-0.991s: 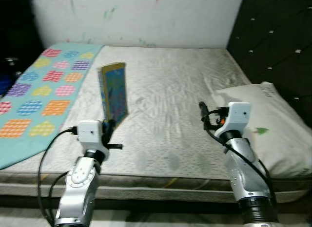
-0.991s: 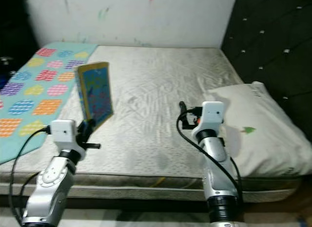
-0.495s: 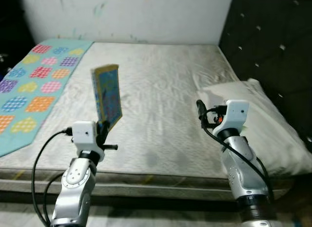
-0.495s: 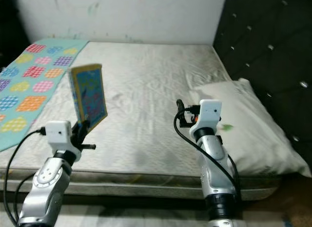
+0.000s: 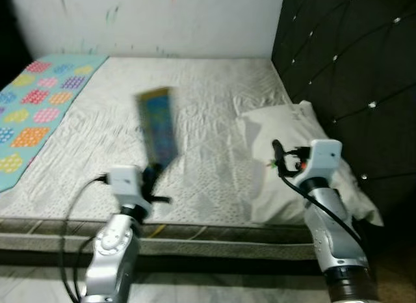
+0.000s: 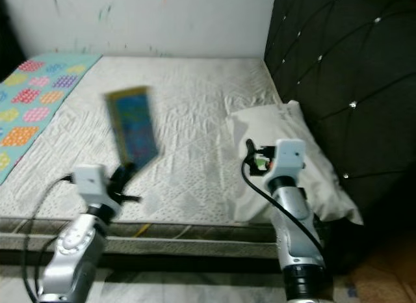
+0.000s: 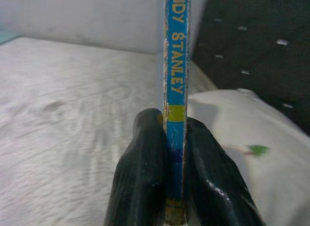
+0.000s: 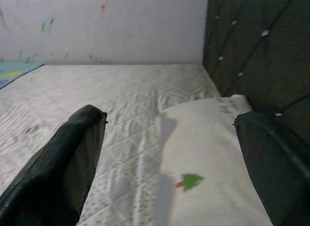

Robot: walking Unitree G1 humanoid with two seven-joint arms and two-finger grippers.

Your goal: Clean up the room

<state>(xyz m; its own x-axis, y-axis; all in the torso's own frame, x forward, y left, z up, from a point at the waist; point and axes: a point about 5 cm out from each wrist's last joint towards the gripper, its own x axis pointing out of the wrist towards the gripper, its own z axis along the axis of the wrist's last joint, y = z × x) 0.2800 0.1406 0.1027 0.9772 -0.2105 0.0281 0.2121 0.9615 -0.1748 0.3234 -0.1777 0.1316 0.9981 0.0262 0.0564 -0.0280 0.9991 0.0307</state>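
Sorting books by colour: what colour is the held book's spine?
Blue with yellow lettering, clearest in the left wrist view.

A home bedroom: a bare quilted mattress (image 5: pixel 201 114) spans mid-frame, a white pillow (image 5: pixel 296 153) lies at right against what seems a dark tufted headboard (image 5: pixel 344 69).

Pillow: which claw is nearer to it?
Right. The right claw hangs open just at the pillow's near edge, pointing over it. The left claw is well off to the left over the mattress, shut on a book.

The book (image 5: pixel 159 127) has swung right, toward the pillow (image 5: pixel 296 160).
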